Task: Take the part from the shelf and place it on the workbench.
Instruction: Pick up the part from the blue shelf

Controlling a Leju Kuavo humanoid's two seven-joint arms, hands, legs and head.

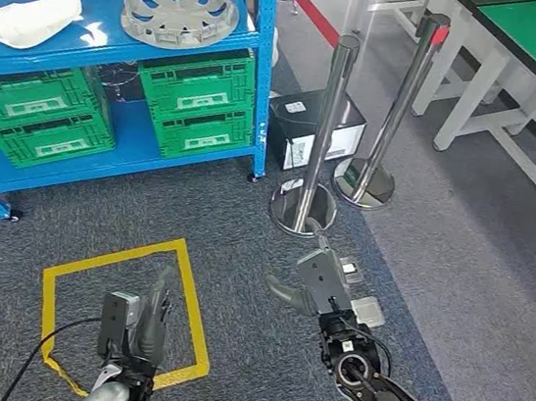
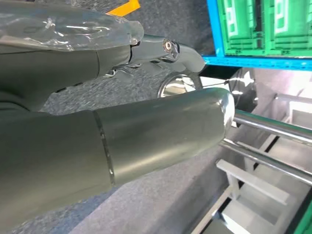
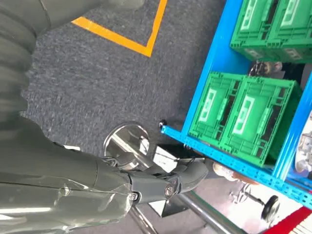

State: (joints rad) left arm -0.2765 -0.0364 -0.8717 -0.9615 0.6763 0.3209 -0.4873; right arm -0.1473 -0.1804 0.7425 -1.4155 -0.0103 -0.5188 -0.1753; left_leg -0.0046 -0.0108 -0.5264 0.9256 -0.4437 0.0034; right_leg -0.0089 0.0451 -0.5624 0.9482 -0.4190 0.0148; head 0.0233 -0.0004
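Head cam high, facing down; wrist cams close; all share blue shelf [image 1: 110, 130].

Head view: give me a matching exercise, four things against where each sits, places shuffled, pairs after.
Things:
1. grey wheel cover
2. green crates
3. yellow tape square
4. black box

Places:
A. on the carpet in front of the shelf
B. on the shelf's top level
C. on the floor beside the shelf, behind the chrome posts
D. on the shelf's lower level

Pairs: 1-B, 2-D, 3-A, 4-C
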